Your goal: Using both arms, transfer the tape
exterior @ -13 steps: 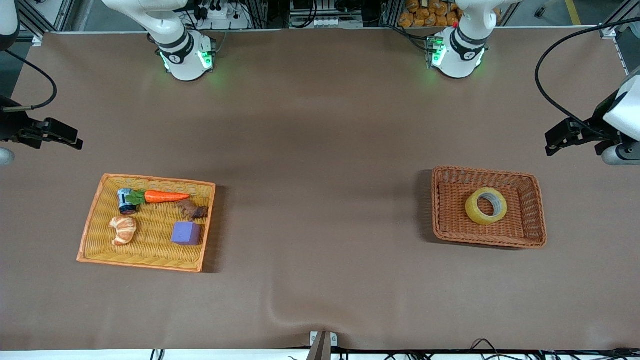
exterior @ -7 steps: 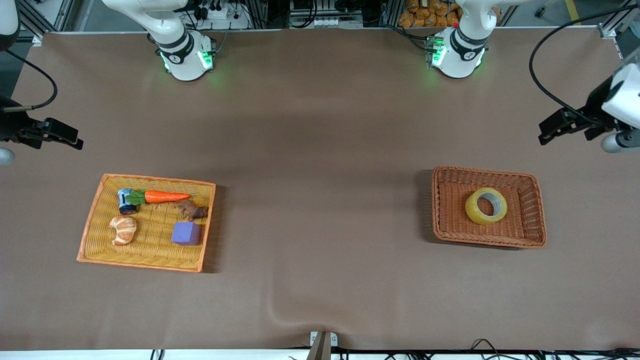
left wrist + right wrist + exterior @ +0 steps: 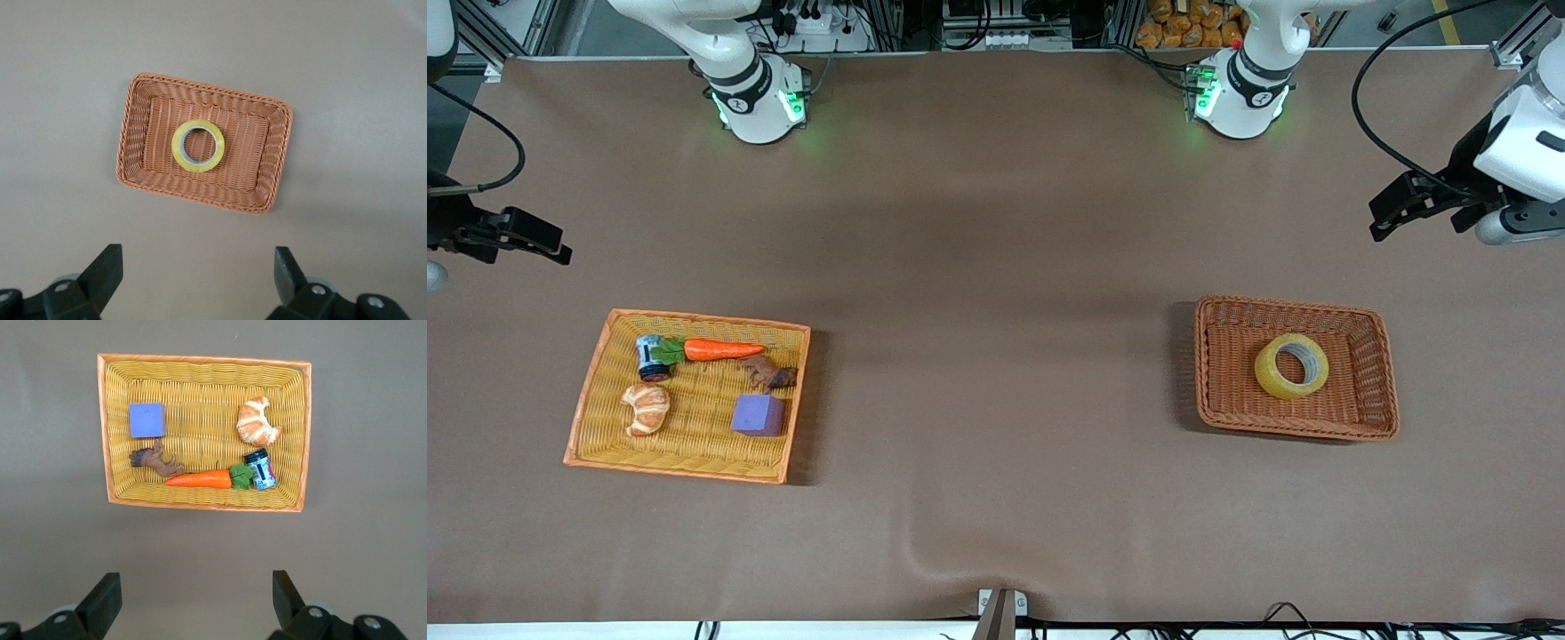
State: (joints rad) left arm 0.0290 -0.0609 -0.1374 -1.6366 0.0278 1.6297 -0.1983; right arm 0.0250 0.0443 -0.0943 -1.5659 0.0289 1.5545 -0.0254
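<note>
Toward the left arm's end of the table sits the brown wicker basket [image 3: 1378,373], and there's the tape [image 3: 1291,365] lying flat in the middle of it, hole facing up, nothing touching it. Up in the air hangs the left gripper [image 3: 1380,216], over bare table farther from the front camera than the basket, fingers [image 3: 103,275] spread wide with nothing between them; its wrist view looks straight down on the basket and the roll. At the right arm's end, the right gripper [image 3: 559,251] waits in the air over bare table, farther from the front camera than the yellow woven tray [image 3: 596,373], its fingers [image 3: 107,599] wide apart and empty too. In that tray: a carrot [image 3: 720,349], a small jar [image 3: 649,357] touching the carrot's green top, a croissant [image 3: 646,409], a brown toy animal [image 3: 769,373] and a purple cube [image 3: 759,414], all lying loose
</note>
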